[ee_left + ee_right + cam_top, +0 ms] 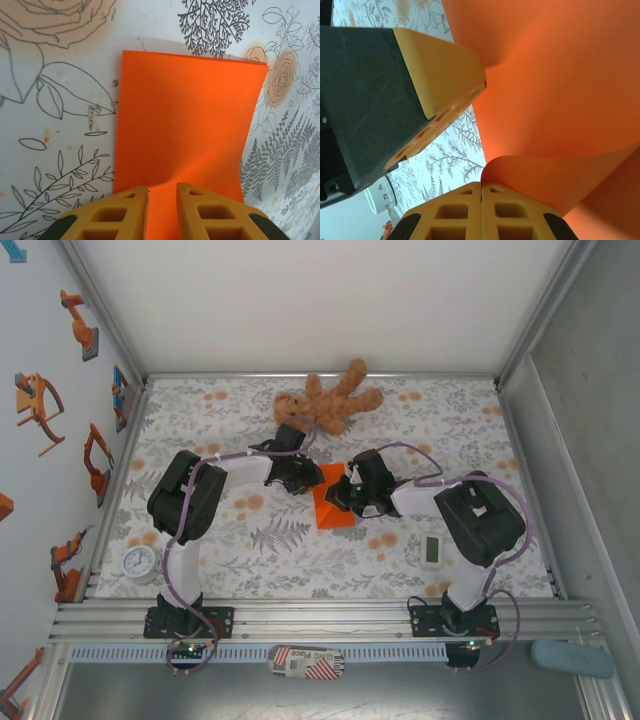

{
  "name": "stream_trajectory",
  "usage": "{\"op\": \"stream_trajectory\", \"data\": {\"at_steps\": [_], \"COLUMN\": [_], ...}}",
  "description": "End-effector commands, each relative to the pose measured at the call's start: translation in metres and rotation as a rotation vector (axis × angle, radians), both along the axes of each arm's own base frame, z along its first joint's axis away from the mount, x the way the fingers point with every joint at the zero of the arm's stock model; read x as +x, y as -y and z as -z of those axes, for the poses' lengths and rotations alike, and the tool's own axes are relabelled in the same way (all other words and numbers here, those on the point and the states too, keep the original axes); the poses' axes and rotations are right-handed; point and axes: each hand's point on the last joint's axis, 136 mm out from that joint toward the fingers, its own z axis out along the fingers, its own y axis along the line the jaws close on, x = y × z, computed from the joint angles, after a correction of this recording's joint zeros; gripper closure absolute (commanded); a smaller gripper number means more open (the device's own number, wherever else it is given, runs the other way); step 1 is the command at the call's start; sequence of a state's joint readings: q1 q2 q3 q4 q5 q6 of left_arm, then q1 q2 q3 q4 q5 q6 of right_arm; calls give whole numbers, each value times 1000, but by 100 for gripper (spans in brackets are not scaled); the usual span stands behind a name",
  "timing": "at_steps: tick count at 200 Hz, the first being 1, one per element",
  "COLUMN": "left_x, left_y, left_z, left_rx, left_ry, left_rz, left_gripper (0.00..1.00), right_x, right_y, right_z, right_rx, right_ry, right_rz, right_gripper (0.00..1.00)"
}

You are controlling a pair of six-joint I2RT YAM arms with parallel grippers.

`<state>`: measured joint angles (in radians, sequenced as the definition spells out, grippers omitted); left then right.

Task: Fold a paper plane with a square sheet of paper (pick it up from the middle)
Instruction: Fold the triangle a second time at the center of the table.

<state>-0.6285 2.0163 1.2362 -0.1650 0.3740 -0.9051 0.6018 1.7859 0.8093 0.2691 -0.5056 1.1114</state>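
top view: the left pincer [303,478] and the right pincer [347,496] stand close together over the flowered table cover [250,540], their tips turned toward each other. the square sheet of paper [335,512], bright orange, lies right beneath and between them. it reaches from the left pincer's tip to the near side of the right pincer. a brown teddy bear [330,400] lies just beyond the left pincer, on the side away from the arm bases. a small white gadget [432,550] sits well apart from the right pincer, out past its arm.

left wrist view: the left pincer's two yellow fingers [125,215] stand a narrow gap apart. the sheet spreads out ahead of the fingertips and runs back into that gap, with a shaded ridge leading toward it. i cannot tell whether the fingers nip the sheet or it only passes between them.

right wrist view: the right pincer's fingers [455,215] are pressed together with no gap. a curled flap of the sheet springs from right at their tips, so this pincer looks clenched on the sheet's edge. the rest of the sheet stands ahead of and above the tips. ahead and off to one side, a finger of the left pincer touches the sheet with its tip, and the paper is dented there.
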Motion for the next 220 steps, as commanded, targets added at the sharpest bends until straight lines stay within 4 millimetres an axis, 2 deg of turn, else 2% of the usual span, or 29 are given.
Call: {"op": "stream_trajectory", "data": {"at_steps": [1, 95, 220], "left_x": [-14, -15, -17], "left_y": [-15, -15, -15], "left_z": [22, 24, 23], "left_rx": [86, 87, 86], "left_ry": [-56, -60, -65], "left_rz": [11, 14, 17], "left_gripper": [77, 76, 76], "right_x": [9, 0, 2], "right_y": [-6, 1, -5], "right_z": [-2, 12, 9], "right_rx": [4, -38, -29], "right_ry": [22, -13, -2], "right_rz": [17, 7, -26], "right_gripper": [100, 100, 100]}}
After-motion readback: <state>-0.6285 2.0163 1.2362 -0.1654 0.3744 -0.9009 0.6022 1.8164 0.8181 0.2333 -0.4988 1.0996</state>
